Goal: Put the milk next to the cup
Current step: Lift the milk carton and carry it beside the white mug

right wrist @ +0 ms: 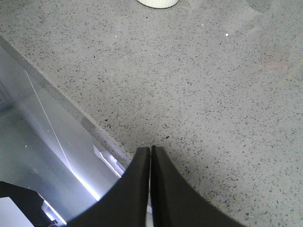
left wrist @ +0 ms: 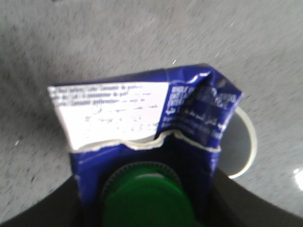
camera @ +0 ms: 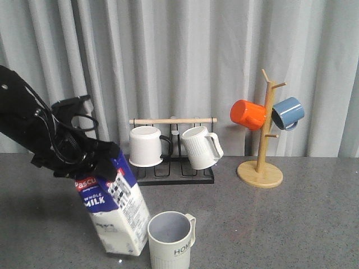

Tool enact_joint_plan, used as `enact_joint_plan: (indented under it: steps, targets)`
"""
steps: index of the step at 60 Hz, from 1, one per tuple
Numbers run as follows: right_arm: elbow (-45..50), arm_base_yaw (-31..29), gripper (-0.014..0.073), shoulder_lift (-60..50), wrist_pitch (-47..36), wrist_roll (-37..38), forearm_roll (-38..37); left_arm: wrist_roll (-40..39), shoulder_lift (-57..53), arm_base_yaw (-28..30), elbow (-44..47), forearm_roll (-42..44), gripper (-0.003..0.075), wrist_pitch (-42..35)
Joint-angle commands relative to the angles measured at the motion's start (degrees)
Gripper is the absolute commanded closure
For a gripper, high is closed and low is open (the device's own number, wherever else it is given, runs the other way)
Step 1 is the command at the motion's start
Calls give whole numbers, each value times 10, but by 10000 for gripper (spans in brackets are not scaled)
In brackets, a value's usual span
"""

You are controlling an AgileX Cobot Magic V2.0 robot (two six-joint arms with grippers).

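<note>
The milk (camera: 118, 210), a blue-and-white carton with a red label and "WHOLE MILK" text, leans tilted with its base at the table's front, just left of the cup (camera: 171, 241), a cream ribbed mug with grey-blue inside and "HOME" lettering. My left gripper (camera: 90, 159) is shut on the carton's top. In the left wrist view the green cap (left wrist: 147, 198) sits between the jaws, the carton (left wrist: 142, 113) runs away from them, and the cup's rim (left wrist: 244, 151) shows beside it. My right gripper (right wrist: 150, 150) is shut and empty over the table edge; it does not show in the front view.
A black rack (camera: 174, 174) at the back holds a plain white mug with black handle (camera: 147, 145) and a white ribbed mug (camera: 199, 147). A wooden mug tree (camera: 261, 168) at the back right carries an orange mug (camera: 248, 114) and a blue mug (camera: 288, 112). A white ribbed base (right wrist: 157, 3) shows in the right wrist view.
</note>
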Motion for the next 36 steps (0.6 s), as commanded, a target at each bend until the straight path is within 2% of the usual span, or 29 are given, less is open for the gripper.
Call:
enact_joint_plan:
  steps: [1,25,36]
  targets:
    - [-14,-2,599,4,-30,-3,8,-18,-18,-8,-18,19,629,1]
    - [-14,-2,599,4,-31,-1,8,4,-4,-42,-16,21,617,10]
    - [-14,-2,599,4,-31,0,8,4,-4,-47,-16,21,549,10]
